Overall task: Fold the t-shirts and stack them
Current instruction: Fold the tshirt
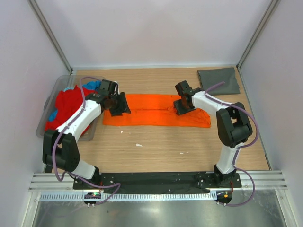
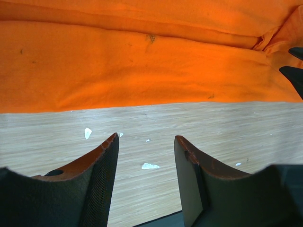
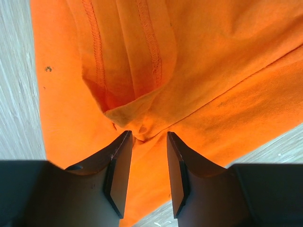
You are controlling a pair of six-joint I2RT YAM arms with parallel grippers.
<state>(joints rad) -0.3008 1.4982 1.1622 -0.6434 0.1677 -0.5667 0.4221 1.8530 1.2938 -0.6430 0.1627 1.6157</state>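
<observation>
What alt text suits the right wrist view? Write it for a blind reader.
The right gripper, dark jaws apart, sits at a bunched fold of an orange t-shirt, stitched hems running upward. Pale wooden table shows at left and bottom right.

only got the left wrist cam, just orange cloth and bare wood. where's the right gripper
Observer: The right gripper is over the right half of the orange t-shirt. Its jaws are apart, with a raised fold of cloth at their tips.
Operator: anything folded already
Observer: One dark grey t-shirt lies folded flat at the far right corner of the table.
Operator: and what's left to do
Observer: A red t-shirt and a blue t-shirt sit crumpled in a clear tub at the table's left edge.
</observation>
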